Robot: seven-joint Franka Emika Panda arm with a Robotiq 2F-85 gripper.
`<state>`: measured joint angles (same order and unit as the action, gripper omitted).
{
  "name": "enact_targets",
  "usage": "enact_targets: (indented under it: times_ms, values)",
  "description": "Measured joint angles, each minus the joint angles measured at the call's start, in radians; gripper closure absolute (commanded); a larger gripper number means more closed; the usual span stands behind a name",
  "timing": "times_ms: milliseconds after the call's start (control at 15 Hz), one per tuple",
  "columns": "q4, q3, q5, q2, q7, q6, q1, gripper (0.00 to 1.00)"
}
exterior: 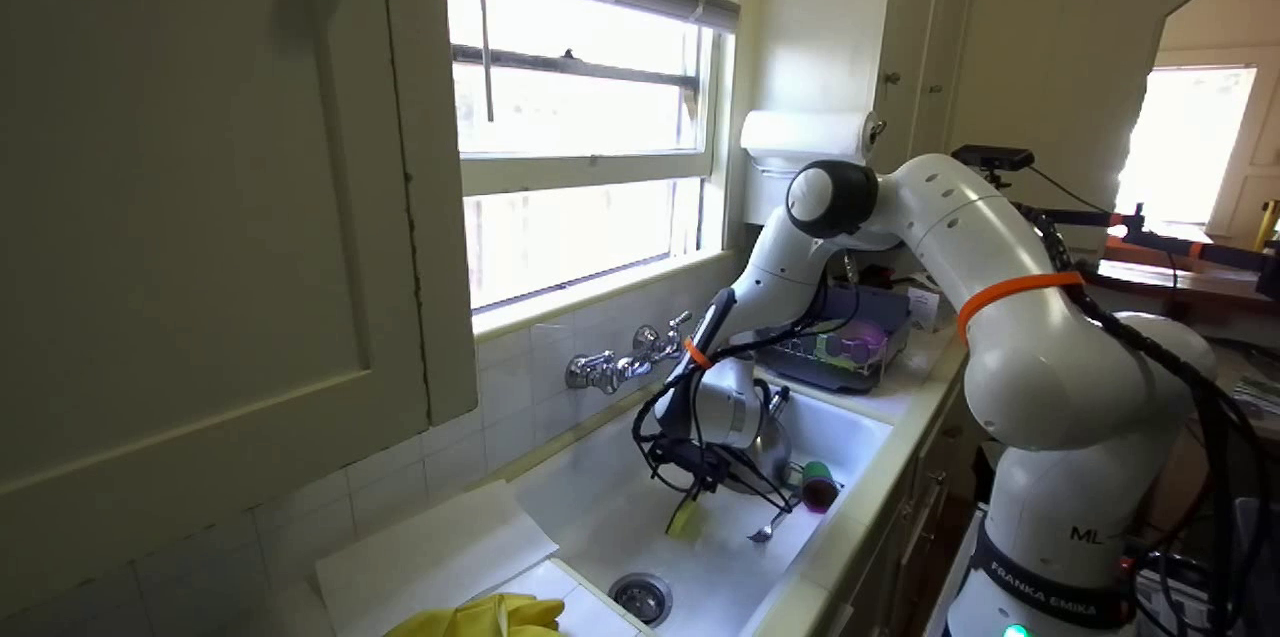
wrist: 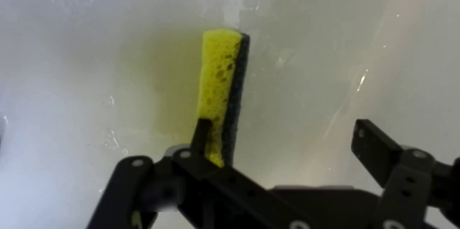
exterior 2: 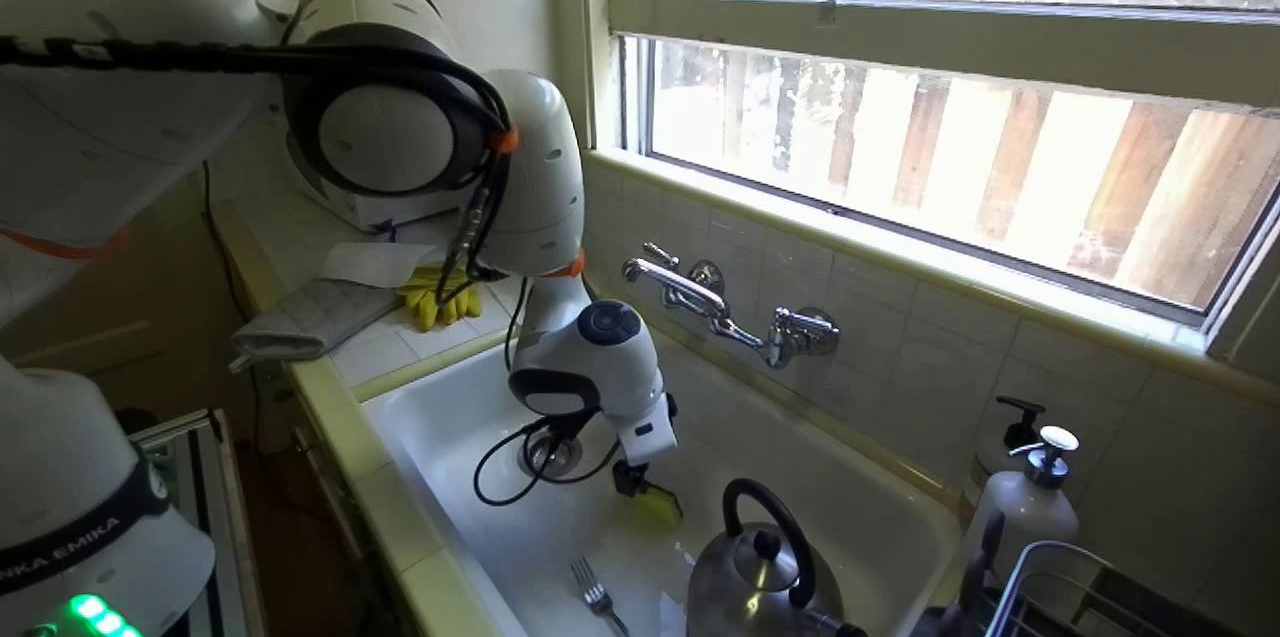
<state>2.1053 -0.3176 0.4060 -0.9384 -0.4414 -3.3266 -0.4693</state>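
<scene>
A yellow sponge (wrist: 219, 71) with a dark scouring side stands on its edge in the white sink (exterior 2: 440, 437). It also shows in both exterior views (exterior: 682, 517) (exterior 2: 658, 505). My gripper (wrist: 284, 123) is open, with its fingers wide apart. In the wrist view the left finger overlaps the sponge's yellow side near its lower end, and the sponge lies just inside that finger. I cannot tell whether they touch. The right finger is well apart from the sponge. The sponge's near end is hidden behind the gripper.
A steel kettle (exterior 2: 750, 587), a fork (exterior 2: 592, 585) and a green and red cup (exterior: 818, 489) are in the sink. The faucet (exterior 2: 700, 297) is on the wall. A dish rack (exterior: 850, 357), soap bottle (exterior 2: 1020, 517) and yellow gloves (exterior 2: 440, 297) stand or lie around the sink.
</scene>
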Motion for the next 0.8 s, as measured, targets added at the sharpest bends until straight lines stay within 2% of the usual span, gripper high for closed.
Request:
enact_targets:
  times_ms: [267, 467, 800]
  values:
    - [0.002, -0.007, -0.008, -0.005, 0.019, 0.061, -0.028, 0.00]
    - [0.009, -0.002, -0.002, 0.020, 0.029, 0.152, -0.041, 0.00]
    - [0.015, 0.059, 0.032, 0.075, 0.029, 0.301, 0.007, 0.00]
